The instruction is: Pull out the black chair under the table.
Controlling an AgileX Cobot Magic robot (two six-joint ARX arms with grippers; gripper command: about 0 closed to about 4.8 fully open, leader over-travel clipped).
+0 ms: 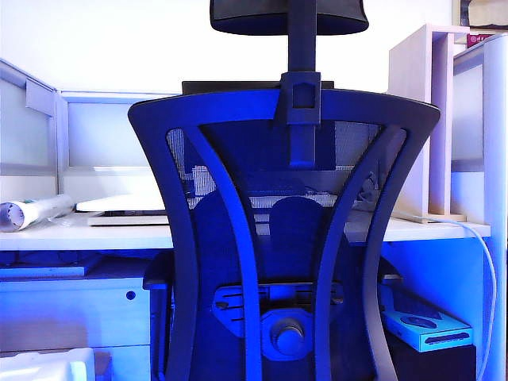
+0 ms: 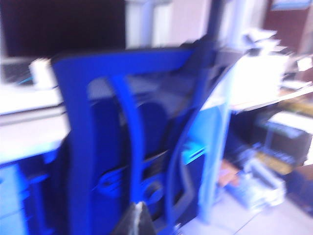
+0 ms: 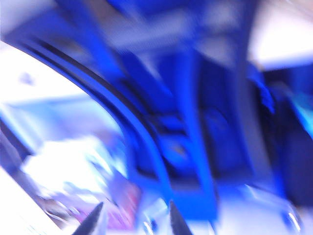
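The black chair (image 1: 286,238) fills the middle of the exterior view, its mesh back and curved ribs facing me and its seat tucked under the white table (image 1: 87,234). A headrest (image 1: 288,16) stands on a post, and a round knob (image 1: 288,335) sits low on the back. Neither gripper shows in the exterior view. The left wrist view shows the chair (image 2: 142,132) ahead of my left gripper (image 2: 139,208), whose tips meet with nothing between them. The blurred right wrist view has the chair's ribs (image 3: 190,147) beyond my right gripper (image 3: 136,215), jaws apart and empty.
A rolled paper (image 1: 32,213) and a flat white slab (image 1: 119,208) lie on the table at left. A tall pale shelf (image 1: 429,119) stands at right. A teal box (image 1: 425,325) rests under the table at right, beside a white cable (image 1: 486,262). Boxes clutter the floor (image 2: 254,181).
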